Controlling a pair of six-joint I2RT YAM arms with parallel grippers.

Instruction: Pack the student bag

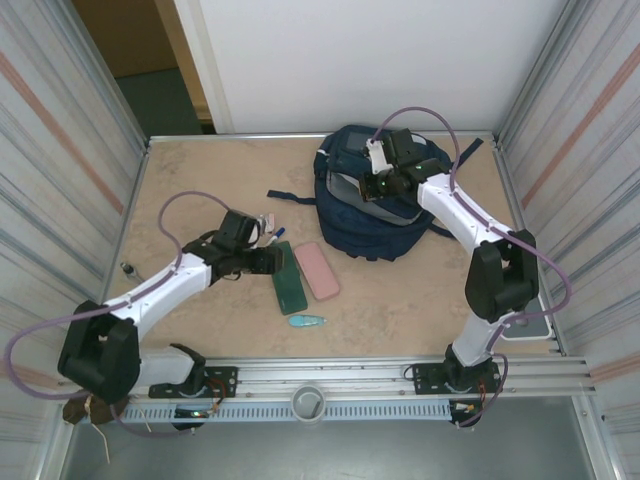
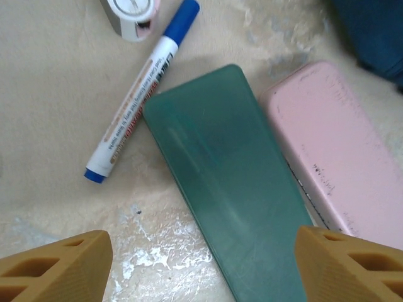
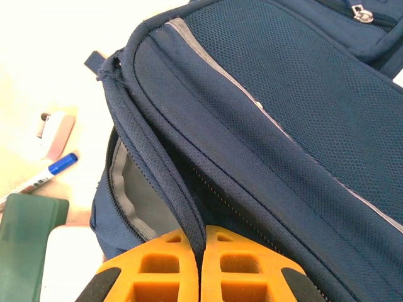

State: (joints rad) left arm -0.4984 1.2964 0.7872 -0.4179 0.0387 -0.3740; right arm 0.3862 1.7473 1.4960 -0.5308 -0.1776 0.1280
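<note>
Navy bag (image 3: 283,113): right gripper (image 3: 201,267) clamping its rim.
Left gripper (image 2: 201,267): hovering wide over green case (image 2: 227,189).
Progress: probably just starting (marker (image 2: 138,88), pink case (image 2: 334,163) lying outside).

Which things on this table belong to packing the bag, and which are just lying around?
Job: navy blue fabric backpack, flat dark green case, pale pink oblong case, blue-capped white marker, small teal object.
Likely stray: small dark item at the table's left edge, grey ring on the front rail.
</note>
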